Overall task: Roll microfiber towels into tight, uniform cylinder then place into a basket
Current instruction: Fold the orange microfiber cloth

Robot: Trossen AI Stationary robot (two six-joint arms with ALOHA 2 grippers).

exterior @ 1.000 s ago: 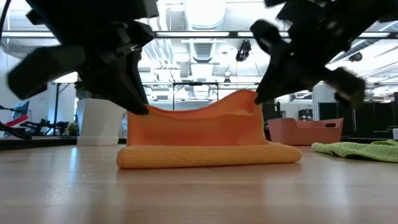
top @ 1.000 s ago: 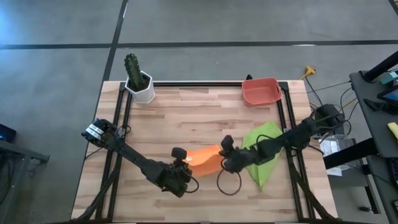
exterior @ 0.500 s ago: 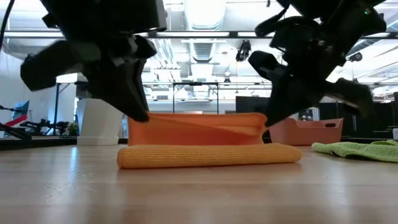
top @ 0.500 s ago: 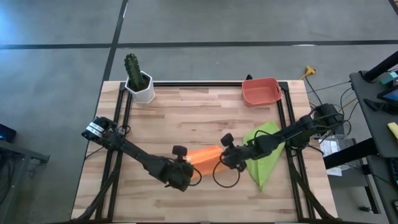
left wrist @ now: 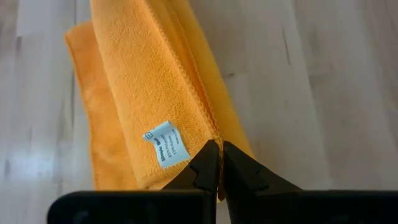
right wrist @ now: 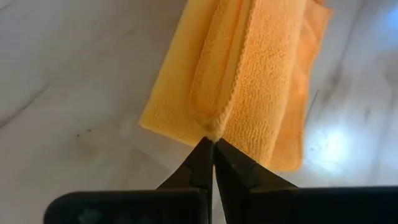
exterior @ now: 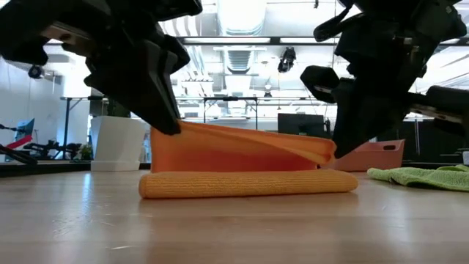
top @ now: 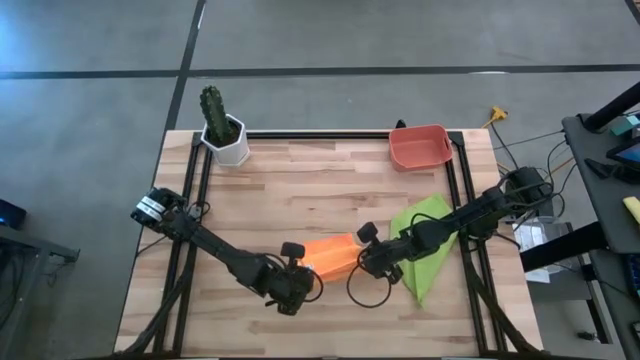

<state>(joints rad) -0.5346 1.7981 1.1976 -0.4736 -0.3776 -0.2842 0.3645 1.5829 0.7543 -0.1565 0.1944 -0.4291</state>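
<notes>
The orange towel (top: 328, 254) lay half-rolled near the front of the wooden counter (top: 320, 185), in a ceiling-lit workshop; the green towel (top: 424, 243) sat beside it, the basket (top: 418, 146) at the back edge. My left claw (left wrist: 219, 163) and right claw (right wrist: 212, 149), both low, each pinched a towel corner.

High view straight down over whole table (top: 300, 190); low view at tabletop height, level, close on orange towel (exterior: 242, 165); both wrist views look down close on same towel; all four share it.
</notes>
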